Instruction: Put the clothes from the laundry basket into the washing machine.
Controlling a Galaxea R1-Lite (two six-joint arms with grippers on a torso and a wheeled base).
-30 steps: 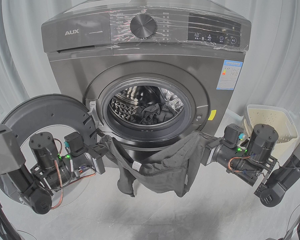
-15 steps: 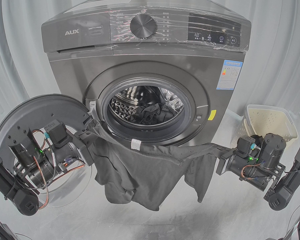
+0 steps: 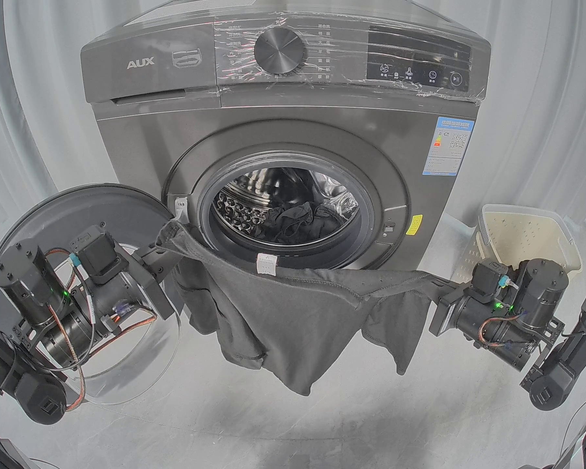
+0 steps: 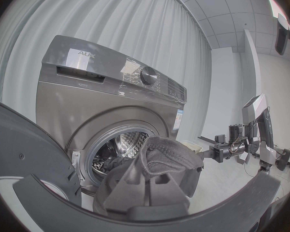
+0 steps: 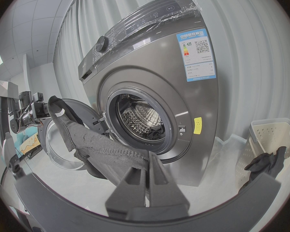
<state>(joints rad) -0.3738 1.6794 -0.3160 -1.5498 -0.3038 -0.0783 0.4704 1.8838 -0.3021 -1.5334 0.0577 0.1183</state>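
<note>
A dark grey garment [image 3: 286, 314] hangs stretched between both arms in front of the washing machine [image 3: 286, 131], just below its open drum [image 3: 286, 213]. My left gripper [image 3: 166, 242] is shut on the garment's left end [image 4: 166, 153], beside the door hinge. My right gripper [image 3: 439, 291] is shut on its right end [image 5: 119, 155], near the machine's lower right corner. Dark clothes [image 3: 299, 219] lie inside the drum. The cream laundry basket [image 3: 530, 239] stands at the right, with a dark garment [image 5: 267, 163] draped over its rim.
The round machine door [image 3: 78, 229] stands swung open to the left, right behind my left arm. Grey curtains hang behind the machine. The pale floor [image 3: 306, 418] stretches in front.
Both arms have spread apart, pulling the garment wider, so it sags less between them. My left gripper rose toward the door hinge and my right gripper moved right and down.
</note>
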